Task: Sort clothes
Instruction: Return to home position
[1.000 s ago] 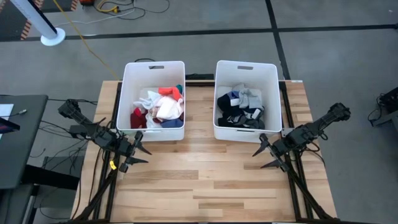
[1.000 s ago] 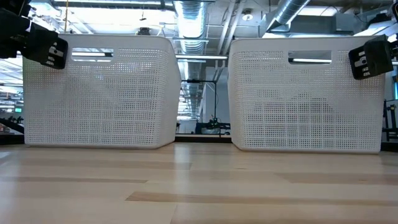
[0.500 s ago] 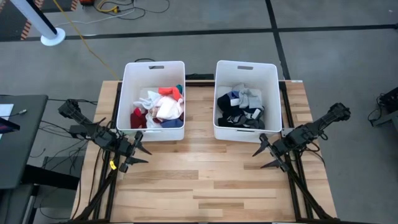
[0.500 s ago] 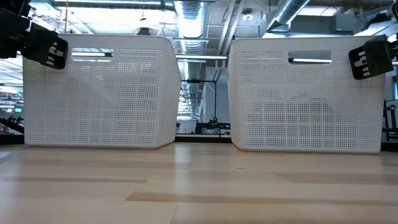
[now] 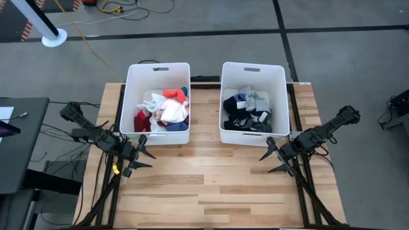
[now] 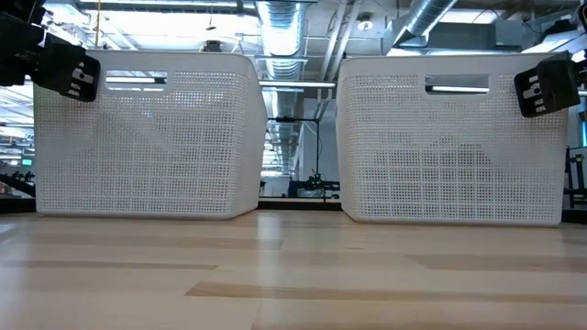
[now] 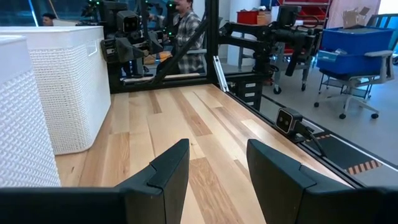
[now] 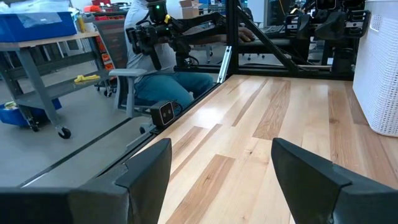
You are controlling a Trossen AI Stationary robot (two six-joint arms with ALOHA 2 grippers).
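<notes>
My left tool point(image 5: 149, 159) and right tool point(image 5: 266, 164) hang part open, holding nothing, at opposite edges of the worktop point(image 5: 204, 185). I see red, white and pink clothes point(image 5: 165, 112) in the left bin point(image 5: 132, 96), and grey and black clothes point(image 5: 248, 110) in the right bin point(image 5: 280, 96). A person point(image 8: 165, 84) sits beyond.

The front half of the table point(image 5: 204, 188) lies bare across its whole width. At the back stand two obstacles, the left bin point(image 5: 158, 66) and the right bin point(image 5: 253, 66), with a narrow strip of wood free between them. Both are open on top, with clothes point(image 5: 167, 112) heaped below the rims. The left gripper point(image 5: 151, 161) and right gripper point(image 5: 265, 165) hang near the side edges, fingers spread, just clear of the bins
</notes>
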